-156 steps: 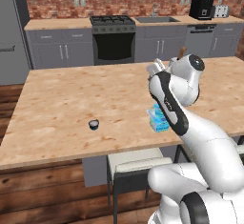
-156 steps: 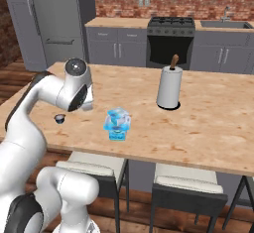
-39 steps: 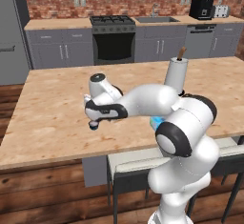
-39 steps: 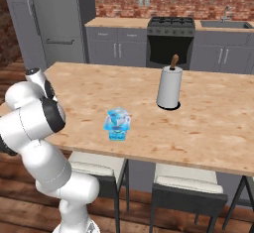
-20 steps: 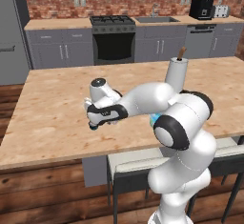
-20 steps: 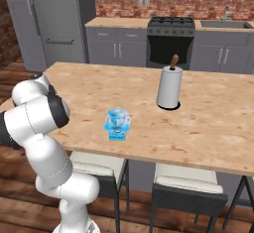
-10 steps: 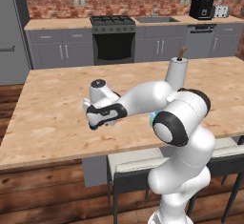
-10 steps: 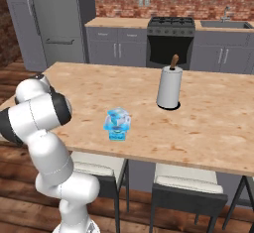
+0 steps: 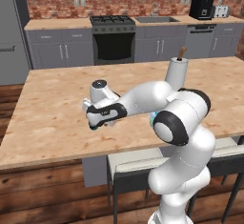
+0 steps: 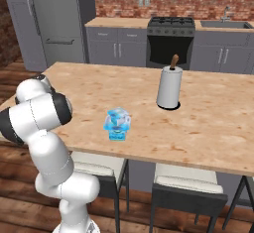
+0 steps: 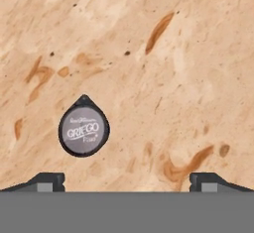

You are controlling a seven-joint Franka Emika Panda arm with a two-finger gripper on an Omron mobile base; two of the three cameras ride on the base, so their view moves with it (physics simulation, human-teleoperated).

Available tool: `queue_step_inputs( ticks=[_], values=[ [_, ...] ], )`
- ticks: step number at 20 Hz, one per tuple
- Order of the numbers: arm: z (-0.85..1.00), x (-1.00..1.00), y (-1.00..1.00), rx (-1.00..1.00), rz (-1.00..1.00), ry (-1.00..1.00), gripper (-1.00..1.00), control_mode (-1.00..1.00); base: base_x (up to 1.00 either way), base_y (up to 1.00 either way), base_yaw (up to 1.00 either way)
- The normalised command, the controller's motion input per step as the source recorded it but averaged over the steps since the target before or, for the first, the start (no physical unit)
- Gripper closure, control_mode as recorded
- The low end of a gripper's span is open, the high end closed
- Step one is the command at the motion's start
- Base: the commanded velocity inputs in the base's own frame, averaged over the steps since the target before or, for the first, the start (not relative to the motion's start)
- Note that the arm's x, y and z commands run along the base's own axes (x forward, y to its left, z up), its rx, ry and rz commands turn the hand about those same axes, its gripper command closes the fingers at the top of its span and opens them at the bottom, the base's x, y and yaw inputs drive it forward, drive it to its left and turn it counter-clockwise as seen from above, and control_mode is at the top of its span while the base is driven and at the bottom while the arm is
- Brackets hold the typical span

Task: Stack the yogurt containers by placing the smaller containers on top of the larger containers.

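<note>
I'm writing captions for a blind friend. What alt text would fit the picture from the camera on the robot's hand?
Looking straight down at a wooden counter, a tiny dark round cup with a pale printed lid sits left of centre. The open gripper hovers above it, its two dark fingertips poking in at the bottom edge, with the cup nearer one fingertip rather than centred between them.

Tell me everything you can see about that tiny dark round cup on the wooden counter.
The tiny cup is seen from straight above in the hand view: a dark round body with a small pointed tab at one edge and a greyish foil-like lid with pale lettering. It sits upright on the wooden counter, lid sealed, with nothing touching it. The gripper hangs over it, open; the cup lies nearer one finger than the other, not centred between them.
</note>
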Motion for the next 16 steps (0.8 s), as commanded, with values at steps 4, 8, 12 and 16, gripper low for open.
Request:
queue_step_inputs(
  ticks=[4, 8, 12, 16],
  values=[
    [-0.01, 0.04, 0.0, 0.0, 0.0, 0.0, -1.0, -1.0, 0.0, 0.0, 0.0],
    [-0.08, 0.05, 0.0, 0.0, 0.0, 0.0, -1.0, -1.0, 0.0, 0.0, 0.0],
    [-0.1, 0.03, 0.0, 0.02, 0.0, 0.0, -1.0, -1.0, 0.0, 0.0, 0.0],
    [-0.14, 0.03, 0.01, 0.02, 0.0, 0.0, -1.0, -1.0, 0.0, 0.0, 0.0]
  ],
)
